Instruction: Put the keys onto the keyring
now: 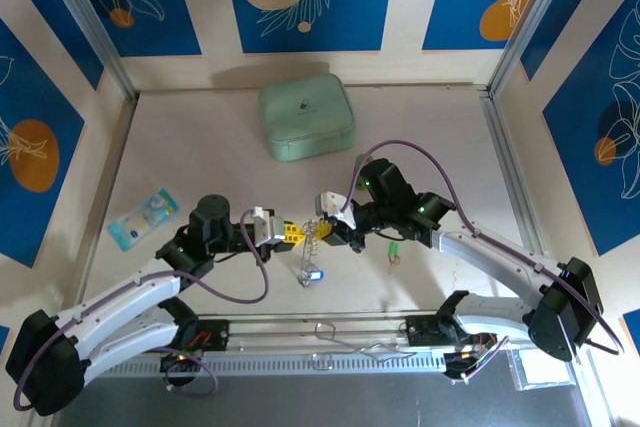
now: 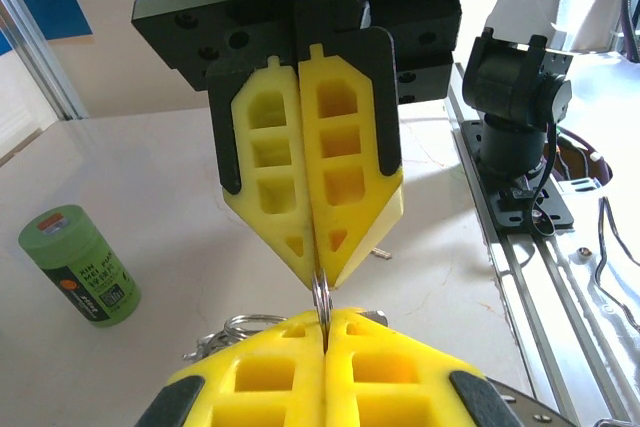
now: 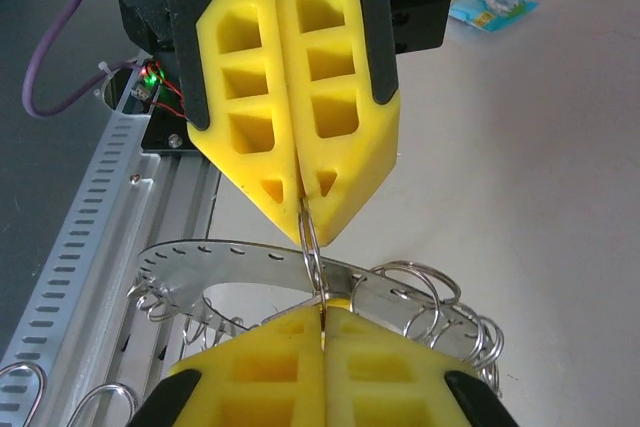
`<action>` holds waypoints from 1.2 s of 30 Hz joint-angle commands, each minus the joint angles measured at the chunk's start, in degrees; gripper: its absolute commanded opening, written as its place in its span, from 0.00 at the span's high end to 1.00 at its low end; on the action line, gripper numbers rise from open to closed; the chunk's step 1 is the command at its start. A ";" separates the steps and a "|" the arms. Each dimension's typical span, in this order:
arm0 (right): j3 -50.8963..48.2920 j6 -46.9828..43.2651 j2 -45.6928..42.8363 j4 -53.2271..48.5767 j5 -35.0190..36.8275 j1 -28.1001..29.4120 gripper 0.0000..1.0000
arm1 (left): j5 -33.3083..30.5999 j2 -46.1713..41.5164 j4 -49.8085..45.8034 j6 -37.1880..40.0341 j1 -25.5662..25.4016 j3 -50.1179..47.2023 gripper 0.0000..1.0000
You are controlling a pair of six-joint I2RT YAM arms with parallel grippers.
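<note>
The keyring (image 3: 225, 265) is a flat silvery crescent with holes, carrying several small split rings. My two grippers meet tip to tip above the table, both shut on one of its small rings (image 3: 312, 247), which stands edge-on between the two pairs of yellow fingertips. In the top view the left gripper (image 1: 290, 235) and right gripper (image 1: 336, 231) face each other, and the keyring (image 1: 312, 247) hangs down between them with a blue key (image 1: 314, 273) at its lower end. The left gripper (image 2: 325, 322) and right gripper (image 3: 323, 315) each have their jaws pressed together. Another key, with a green head, lies on the table right of the grippers.
An upright green cylinder (image 1: 395, 252) (image 2: 80, 265) stands just right of the grippers. A mint-green case (image 1: 307, 119) lies at the back middle and a blue-white packet (image 1: 143, 217) at the left. A slotted metal rail (image 1: 330, 347) runs along the near edge.
</note>
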 commanded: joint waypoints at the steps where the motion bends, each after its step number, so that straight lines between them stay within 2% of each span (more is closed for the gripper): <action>1: 0.19 0.03 0.61 -0.54 -1.82 0.00 0.96 | 2.31 -0.26 2.96 -0.04 -0.75 0.63 1.00; 8: 0.03 0.11 0.74 -0.62 -1.81 0.00 1.00 | 2.40 -0.11 3.15 0.08 -0.75 0.67 1.00; 20: 0.29 0.61 1.80 -0.01 -0.42 0.71 1.00 | 2.76 0.23 4.33 -0.58 -0.74 0.69 1.00; 25: -1.74 1.67 -0.73 0.86 0.54 0.09 0.78 | 2.60 -0.25 3.95 -0.27 -0.75 0.47 1.00; 29: -3.83 3.55 -1.85 1.01 0.31 0.80 0.75 | 2.25 -0.45 3.86 -0.32 -0.70 0.52 1.00; 32: -6.04 6.09 -2.38 3.78 0.13 2.16 0.68 | 1.58 -0.63 4.25 -0.36 -0.79 0.43 1.00; 36: -7.76 8.65 -1.78 8.15 4.37 4.08 0.63 | 0.60 -1.10 6.76 -1.34 -0.84 -0.64 1.00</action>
